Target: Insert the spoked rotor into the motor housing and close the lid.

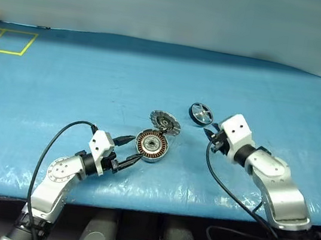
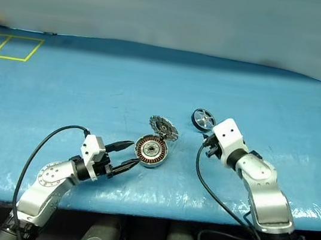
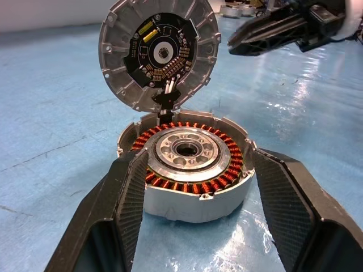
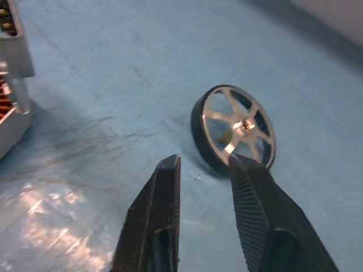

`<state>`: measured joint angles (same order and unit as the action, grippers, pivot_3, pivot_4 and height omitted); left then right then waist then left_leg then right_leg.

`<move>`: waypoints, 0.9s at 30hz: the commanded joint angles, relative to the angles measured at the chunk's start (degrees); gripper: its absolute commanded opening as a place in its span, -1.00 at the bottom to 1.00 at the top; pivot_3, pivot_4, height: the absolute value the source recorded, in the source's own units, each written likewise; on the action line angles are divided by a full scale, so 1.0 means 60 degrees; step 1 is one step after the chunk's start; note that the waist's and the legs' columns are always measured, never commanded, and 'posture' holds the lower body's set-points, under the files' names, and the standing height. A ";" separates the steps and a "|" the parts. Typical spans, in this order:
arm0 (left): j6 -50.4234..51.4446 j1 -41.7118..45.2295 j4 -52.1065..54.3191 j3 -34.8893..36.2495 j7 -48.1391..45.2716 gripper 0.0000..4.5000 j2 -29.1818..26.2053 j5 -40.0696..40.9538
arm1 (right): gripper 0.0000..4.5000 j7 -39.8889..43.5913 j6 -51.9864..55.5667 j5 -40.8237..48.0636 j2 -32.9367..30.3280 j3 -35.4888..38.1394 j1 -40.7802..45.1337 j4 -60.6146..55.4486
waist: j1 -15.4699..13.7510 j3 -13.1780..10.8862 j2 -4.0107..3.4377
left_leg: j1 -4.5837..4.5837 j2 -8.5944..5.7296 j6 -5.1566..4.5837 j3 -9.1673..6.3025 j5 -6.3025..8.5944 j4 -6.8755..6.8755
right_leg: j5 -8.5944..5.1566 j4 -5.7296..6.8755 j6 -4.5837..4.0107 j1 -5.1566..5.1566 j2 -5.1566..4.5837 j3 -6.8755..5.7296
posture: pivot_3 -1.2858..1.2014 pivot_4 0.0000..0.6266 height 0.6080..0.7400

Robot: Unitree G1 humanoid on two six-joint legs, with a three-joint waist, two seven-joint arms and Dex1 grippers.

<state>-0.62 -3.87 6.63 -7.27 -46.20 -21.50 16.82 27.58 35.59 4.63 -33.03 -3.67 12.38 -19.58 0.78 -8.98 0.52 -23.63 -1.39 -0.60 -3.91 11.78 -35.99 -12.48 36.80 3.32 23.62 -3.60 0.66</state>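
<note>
Nearby, spoked rotor (image 4: 235,129) lies tilted before parted right claw (image 4: 204,170); left claw (image 3: 195,187) straddles motor housing (image 3: 187,164).

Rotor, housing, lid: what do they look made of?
Spoked rotor: bright polished metal spokes and hub, matte black rim, maybe rubber or painted. Motor housing: dull silver cast-looking metal, copper-coloured wire coils inside. Lid: grey ribbed metal, with a black circuit board carrying gold pads on its inner face.
</note>
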 commanded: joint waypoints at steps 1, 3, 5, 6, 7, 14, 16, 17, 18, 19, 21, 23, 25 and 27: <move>-0.0120 0.0166 0.0121 0.0021 0.0101 0.38 0.0102 -0.0013 | 0.16 -0.0319 0.0470 -0.0239 0.0222 -0.0087 0.1043 0.0257 | -0.0011 -0.0002 0.0000 | -0.0002 -0.0003 0.0000 0.0001 0.0000 0.0000 | 0.0001 0.0000 0.0001 0.0001 0.0000 0.0002 | 0.03 -0.52 1.00; -0.0123 0.0190 0.0121 0.0041 0.0151 0.38 0.0142 -0.0016 | 0.29 -0.0668 0.1169 -0.0337 0.0520 -0.0024 0.2031 0.0951 | -0.0006 -0.0006 -0.0001 | -0.0002 -0.0002 -0.0001 -0.0002 0.0000 0.0000 | 0.0003 -0.0002 0.0001 -0.0002 0.0000 0.0002 | 0.03 -0.52 1.00; -0.0121 0.0183 0.0142 0.0039 0.0173 0.38 0.0162 -0.0029 | 0.29 -0.0966 0.1937 -0.0501 0.0709 -0.0045 0.2817 0.1610 | -0.0014 -0.0007 -0.0001 | -0.0003 -0.0004 -0.0003 0.0000 -0.0001 -0.0002 | 0.0007 -0.0002 0.0002 0.0001 -0.0002 0.0009 | 0.03 -0.52 1.00; -0.0130 0.0151 0.0163 0.0013 0.0177 0.38 0.0152 -0.0068 | 0.29 -0.1030 0.2255 -0.0421 0.0885 0.0022 0.3260 0.1992 | -0.0018 -0.0007 -0.0001 | -0.0002 -0.0003 -0.0003 -0.0001 -0.0001 -0.0003 | 0.0008 -0.0002 0.0000 -0.0002 -0.0002 0.0008 | 0.03 -0.52 1.00; -0.0142 0.0115 0.0190 -0.0013 0.0188 0.38 0.0147 -0.0105 | 0.29 -0.1258 0.2604 -0.0603 0.0974 -0.0075 0.3734 0.2372 | -0.0015 -0.0008 -0.0002 | -0.0003 -0.0003 -0.0003 -0.0002 -0.0001 -0.0003 | 0.0012 -0.0002 -0.0007 -0.0001 -0.0002 0.0007 | 0.03 -0.52 1.00; -0.0168 -0.0055 0.0271 -0.0038 0.0312 0.38 0.0186 -0.0220 | 0.29 -0.1981 0.4561 -0.0535 0.2104 0.0150 0.5783 0.3970 | 0.0031 -0.0013 -0.0012 | -0.0007 -0.0006 -0.0005 -0.0002 0.0000 0.0012 | 0.0036 0.0001 -0.0051 0.0007 0.0003 0.0005 | 0.03 -0.52 1.00; -0.0187 -0.0076 0.0286 -0.0131 0.0321 0.38 0.0203 -0.0292 | 0.29 -0.2163 0.4948 -0.0476 0.2462 0.0309 0.6134 0.4613 | 0.0059 -0.0013 -0.0014 | -0.0006 -0.0007 -0.0006 -0.0002 0.0001 0.0012 | 0.0037 0.0003 -0.0051 0.0006 0.0006 0.0005 | 0.03 -0.52 1.00; -0.0183 -0.0069 0.0296 -0.0154 0.0342 0.38 0.0222 -0.0304 | 0.29 -0.2321 0.5229 -0.0459 0.2675 0.0406 0.6296 0.4903 | 0.0064 -0.0014 -0.0015 | -0.0004 -0.0007 -0.0006 -0.0001 0.0001 0.0012 | 0.0037 0.0003 -0.0051 0.0004 0.0006 0.0005 | 0.03 -0.52 1.00; -0.0178 -0.0065 0.0304 -0.0144 0.0392 0.38 0.0257 -0.0297 | 0.29 -0.2540 0.5383 -0.0503 0.2857 0.0496 0.6377 0.5093 | 0.0069 -0.0013 -0.0016 | -0.0005 -0.0007 -0.0006 0.0002 0.0000 0.0010 | 0.0038 0.0004 -0.0051 0.0004 0.0006 0.0005 | 0.03 -0.52 1.00; -0.0178 -0.0063 0.0306 -0.0136 0.0426 0.38 0.0281 -0.0296 | 0.29 -0.2690 0.5550 -0.0550 0.2961 0.0526 0.6423 0.5232 | 0.0066 -0.0013 -0.0016 | -0.0005 -0.0009 -0.0006 0.0004 0.0000 0.0010 | 0.0038 0.0005 -0.0051 0.0003 0.0006 0.0006 | 0.03 -0.52 1.00; -0.0195 -0.0079 0.0292 -0.0136 0.0469 0.38 0.0292 -0.0312 | 0.29 -0.3041 0.5782 -0.0579 0.3168 0.0814 0.6444 0.5373 | 0.0060 -0.0016 -0.0019 | -0.0006 -0.0008 -0.0006 0.0004 0.0000 0.0009 | 0.0040 0.0005 -0.0047 0.0003 0.0007 0.0006 | 0.03 -0.52 1.00; -0.0232 -0.0152 0.0270 -0.0154 0.0477 0.38 0.0292 -0.0341 | 0.29 -0.3288 0.5968 -0.0529 0.3335 0.1084 0.6440 0.5470 | 0.0078 -0.0020 -0.0027 | -0.0009 -0.0011 -0.0006 0.0006 0.0000 0.0008 | 0.0040 0.0006 -0.0047 0.0006 0.0006 0.0008 | 0.03 -0.52 1.00; -0.0251 -0.0207 0.0268 -0.0191 0.0479 0.38 0.0311 -0.0387 | 0.29 -0.3468 0.6167 -0.0518 0.3432 0.1221 0.6473 0.5622 | 0.0105 -0.0020 -0.0028 | -0.0006 -0.0013 -0.0006 0.0011 0.0000 0.0009 | 0.0048 0.0007 -0.0034 0.0005 0.0008 0.0009 | 0.03 -0.52 1.00; -0.0240 -0.0198 0.0260 -0.0219 0.0489 0.38 0.0340 -0.0406 | 0.29 -0.3846 0.6262 -0.0536 0.3634 0.1562 0.6495 0.5707 | 0.0130 -0.0022 -0.0032 | -0.0004 -0.0013 -0.0006 0.0015 0.0000 0.0010 | 0.0052 0.0010 -0.0028 0.0006 0.0011 0.0008 | 0.03 -0.52 1.00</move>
<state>-0.91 -5.28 6.51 -8.14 -43.45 -19.79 14.53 6.53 72.67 1.56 -12.10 3.54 49.55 15.31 1.56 -9.11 0.33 -23.65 -1.46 -0.63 -3.81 11.78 -35.93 -12.17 36.88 3.15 23.66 -3.52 0.71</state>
